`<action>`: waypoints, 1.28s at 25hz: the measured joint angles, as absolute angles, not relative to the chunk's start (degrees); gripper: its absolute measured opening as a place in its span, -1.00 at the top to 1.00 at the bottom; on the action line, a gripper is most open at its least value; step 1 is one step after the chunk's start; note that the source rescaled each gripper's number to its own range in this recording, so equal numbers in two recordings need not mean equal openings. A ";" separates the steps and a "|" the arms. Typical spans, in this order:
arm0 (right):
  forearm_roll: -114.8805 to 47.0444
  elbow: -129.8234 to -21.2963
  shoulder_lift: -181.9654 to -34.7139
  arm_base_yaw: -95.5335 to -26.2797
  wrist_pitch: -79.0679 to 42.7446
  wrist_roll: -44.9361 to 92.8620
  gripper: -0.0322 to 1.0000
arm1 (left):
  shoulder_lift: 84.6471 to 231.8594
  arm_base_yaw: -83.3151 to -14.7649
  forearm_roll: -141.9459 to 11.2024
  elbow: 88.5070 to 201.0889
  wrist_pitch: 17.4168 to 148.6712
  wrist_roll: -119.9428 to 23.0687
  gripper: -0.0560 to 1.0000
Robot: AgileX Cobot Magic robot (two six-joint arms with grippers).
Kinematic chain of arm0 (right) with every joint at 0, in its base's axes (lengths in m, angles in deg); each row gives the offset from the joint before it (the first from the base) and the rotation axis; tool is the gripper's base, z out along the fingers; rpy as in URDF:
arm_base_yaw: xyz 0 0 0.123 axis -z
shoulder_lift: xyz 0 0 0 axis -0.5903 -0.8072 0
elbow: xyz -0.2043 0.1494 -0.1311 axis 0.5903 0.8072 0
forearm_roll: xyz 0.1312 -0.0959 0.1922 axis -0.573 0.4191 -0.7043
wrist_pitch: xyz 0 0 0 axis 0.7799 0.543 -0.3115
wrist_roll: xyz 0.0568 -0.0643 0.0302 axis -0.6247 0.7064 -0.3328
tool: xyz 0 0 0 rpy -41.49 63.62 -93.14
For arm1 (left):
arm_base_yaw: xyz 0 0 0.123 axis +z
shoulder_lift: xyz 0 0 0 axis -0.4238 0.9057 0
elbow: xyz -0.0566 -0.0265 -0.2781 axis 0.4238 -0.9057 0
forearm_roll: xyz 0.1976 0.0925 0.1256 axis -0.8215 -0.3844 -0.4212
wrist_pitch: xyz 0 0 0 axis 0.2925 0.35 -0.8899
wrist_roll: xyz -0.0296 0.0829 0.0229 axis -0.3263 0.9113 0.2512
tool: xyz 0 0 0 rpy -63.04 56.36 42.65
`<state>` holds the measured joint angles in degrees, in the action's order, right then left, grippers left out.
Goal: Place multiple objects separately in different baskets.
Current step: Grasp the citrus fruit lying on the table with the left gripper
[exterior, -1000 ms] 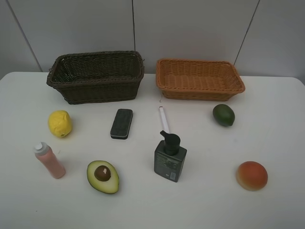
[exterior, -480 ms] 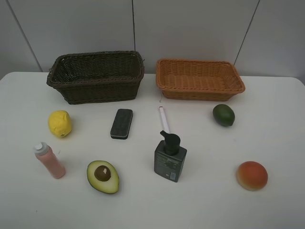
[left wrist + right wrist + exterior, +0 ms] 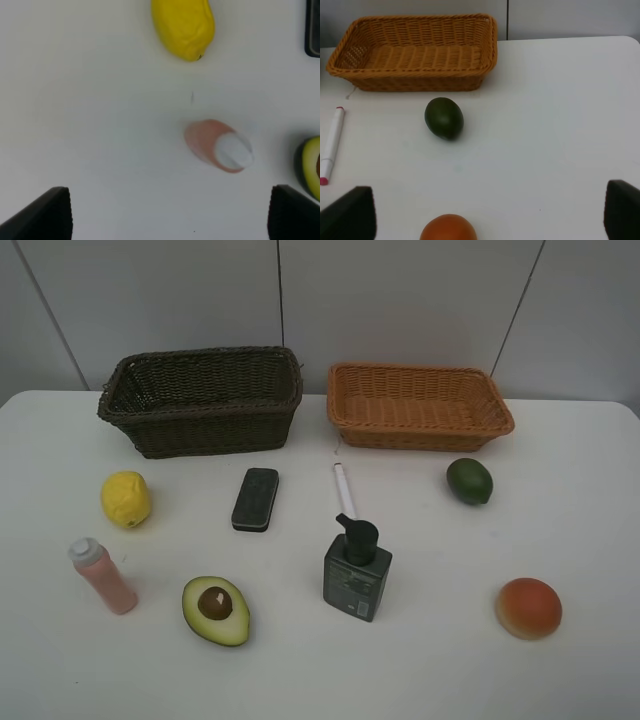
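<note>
status: nothing sorted yet; both baskets look empty, all eight items remain on the counter (image 3: 580, 520).
dark brown basket (image 3: 215, 430): deep, back left. orange-tan basket (image 3: 420, 435): shallow, beside it.
row one: lemon (image 3: 126, 499), black eraser (image 3: 256, 499), white marker (image 3: 343, 490), dark green fruit (image 3: 469, 481).
row two: pink bottle (image 3: 103, 577), halved avocado (image 3: 216, 610), dark pump bottle (image 3: 357, 572), orange-red fruit (image 3: 528, 607).
left tool (image 3: 167, 215): wide, holding nothing, off to the left of the pink bottle.
right tool (image 3: 485, 215): wide, empty.
</note>
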<state>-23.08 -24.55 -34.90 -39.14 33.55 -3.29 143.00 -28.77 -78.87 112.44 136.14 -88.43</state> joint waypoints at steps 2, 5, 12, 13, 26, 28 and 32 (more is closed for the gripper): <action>-23.08 -24.55 -34.90 -39.14 33.55 -3.29 -1.00 | 152.01 -28.77 -77.85 116.24 136.01 -90.56 -1.00; -23.08 -24.55 -34.90 -39.14 33.55 -3.29 -1.00 | 162.74 -28.77 -76.39 120.52 135.09 -93.21 -1.00; -23.08 -24.55 -34.90 -39.14 33.55 -3.29 -1.00 | 181.37 -28.77 -73.53 126.55 129.85 -94.68 -1.00; -23.08 -24.55 -34.90 -39.14 33.55 -3.29 -1.00 | 183.40 -28.77 -73.34 127.17 128.91 -94.72 -1.00; -23.08 -24.55 -34.90 -39.14 33.55 -3.29 -1.00 | 195.74 -28.77 -71.41 128.92 116.87 -94.47 -1.00; -23.08 -24.55 -34.90 -39.14 33.55 -3.29 -1.00 | 196.63 -28.77 -71.36 128.92 115.82 -94.34 -1.00; -23.08 -24.55 -34.90 -39.14 33.55 -3.29 -1.00 | 198.17 -28.77 -70.96 128.92 113.48 -94.01 -1.00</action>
<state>-23.08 -24.55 -34.90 -39.14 33.55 -3.29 198.17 -28.77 -70.96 128.92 113.48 -94.01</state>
